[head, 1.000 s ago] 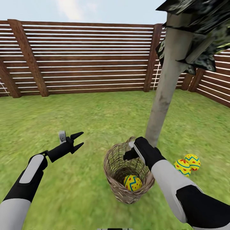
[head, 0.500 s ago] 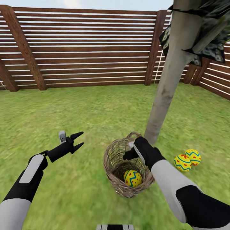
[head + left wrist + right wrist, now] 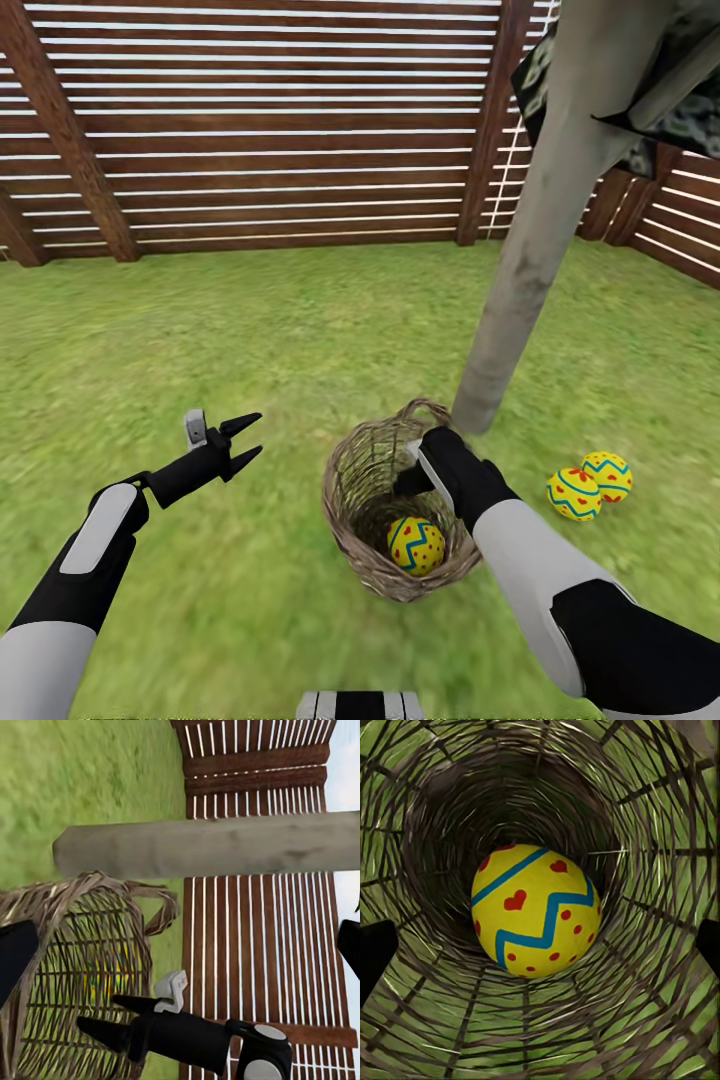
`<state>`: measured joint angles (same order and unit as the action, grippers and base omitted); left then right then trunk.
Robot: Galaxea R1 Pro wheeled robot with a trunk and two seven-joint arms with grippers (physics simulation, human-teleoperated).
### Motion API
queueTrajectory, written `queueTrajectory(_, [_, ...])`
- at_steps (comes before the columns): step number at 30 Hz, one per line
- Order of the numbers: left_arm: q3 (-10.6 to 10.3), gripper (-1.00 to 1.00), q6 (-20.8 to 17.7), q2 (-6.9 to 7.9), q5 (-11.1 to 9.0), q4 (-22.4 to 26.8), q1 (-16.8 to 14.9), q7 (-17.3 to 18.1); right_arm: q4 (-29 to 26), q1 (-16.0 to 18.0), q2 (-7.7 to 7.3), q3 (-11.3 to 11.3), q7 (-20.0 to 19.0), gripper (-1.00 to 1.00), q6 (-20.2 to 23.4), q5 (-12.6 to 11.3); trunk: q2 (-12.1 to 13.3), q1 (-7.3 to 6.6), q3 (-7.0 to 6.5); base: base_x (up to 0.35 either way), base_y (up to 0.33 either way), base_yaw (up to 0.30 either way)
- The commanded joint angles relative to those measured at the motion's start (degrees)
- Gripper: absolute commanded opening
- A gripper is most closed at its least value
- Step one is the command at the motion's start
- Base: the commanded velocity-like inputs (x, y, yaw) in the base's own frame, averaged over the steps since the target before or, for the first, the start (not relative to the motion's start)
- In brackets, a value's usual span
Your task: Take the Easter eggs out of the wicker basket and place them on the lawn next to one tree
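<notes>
Two of three eggs done, one left. Nearest the right gripper (image 3: 415, 470), poised at the basket mouth, is the last egg (image 3: 416, 544): it sits at the bottom of the wicker basket (image 3: 350, 500), straight ahead of the fingers and below them, not touched. In the right wrist view that egg (image 3: 535, 912) is centred down the woven well, with a dark fingertip (image 3: 375, 956) at each edge of the picture, so the jaws look spread wide with nothing between them. The basket stands upright on the lawn (image 3: 250, 340).

Left gripper (image 3: 243, 440) hangs off to the side, apart from the basket, prongs parted, holding nothing.

Further out from the right fingers, past the basket rim, the two placed eggs (image 3: 588, 484) lie touching each other on the grass, near the foot of the tree (image 3: 520, 290). Fence (image 3: 280, 140) at the back.

Left to do, by my read: lower into the basket, close on the egg, lift it clear, set it beside the other two. Risk is snagging the weave.
</notes>
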<state>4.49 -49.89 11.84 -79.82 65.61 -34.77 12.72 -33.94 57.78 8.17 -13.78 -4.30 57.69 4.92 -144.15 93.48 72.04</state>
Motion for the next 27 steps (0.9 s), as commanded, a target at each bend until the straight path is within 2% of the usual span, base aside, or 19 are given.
queueTrajectory(1, [0.08, 1.00, -0.28, 0.00, 0.19, -0.01, -0.03, 0.29, -0.06, 0.01, -0.01, -0.11, -0.12, 1.00, 0.23, 0.49, -0.04, 0.01, 0.27, 0.000, 0.000, 0.000])
queueTrajectory(27, [0.08, 1.00, -0.24, -0.06, 0.10, -0.05, -0.04, 0.29, -0.25, 0.04, 0.35, -0.19, 0.08, 1.00, 0.23, 0.43, -0.38, 0.68, 6.03, 0.000, 0.000, 0.000])
